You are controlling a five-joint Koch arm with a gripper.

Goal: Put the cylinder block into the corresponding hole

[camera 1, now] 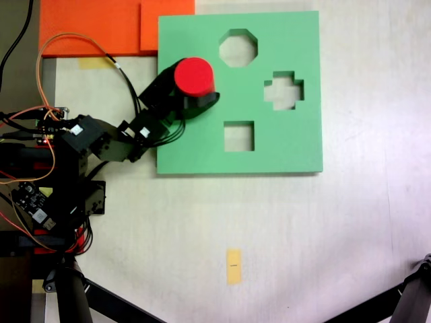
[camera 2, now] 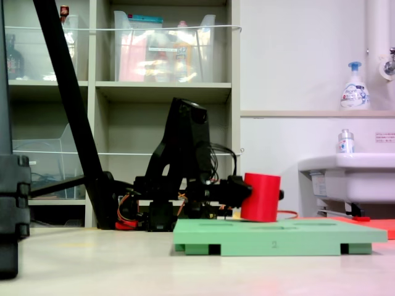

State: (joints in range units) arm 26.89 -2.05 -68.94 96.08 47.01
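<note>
In the first exterior view, seen from above, a bright red cylinder block (camera 1: 194,75) is being pinched between the black jaws of the Koch arm's gripper (camera 1: 190,93). The block is being held over the upper left part of the square green foam board (camera 1: 296,148). Beyond the gripper, toward the first exterior view's right, three cutouts are showing: an octagonal one (camera 1: 238,48), a cross-shaped one (camera 1: 283,90) and a square one (camera 1: 238,136). All three are lying empty, with pale table visible through them. The round hole is not being shown; it may be hidden beneath the block and gripper.

In the second exterior view, from table level, the cylinder block (camera 2: 261,197) is being held upright at the tip of the gripper (camera 2: 244,194), its base appearing just above the foam board (camera 2: 278,237), though contact cannot be ruled out. On the shelves behind the arm, clear storage bins (camera 2: 163,46) are sitting, their contents being too blurred to name.

As a judgement, the block could be released slightly off centre, so its rim would catch on the foam edge and it would be left tilted. The light board could also be pushed aside if the block is pressed down misaligned.
</note>
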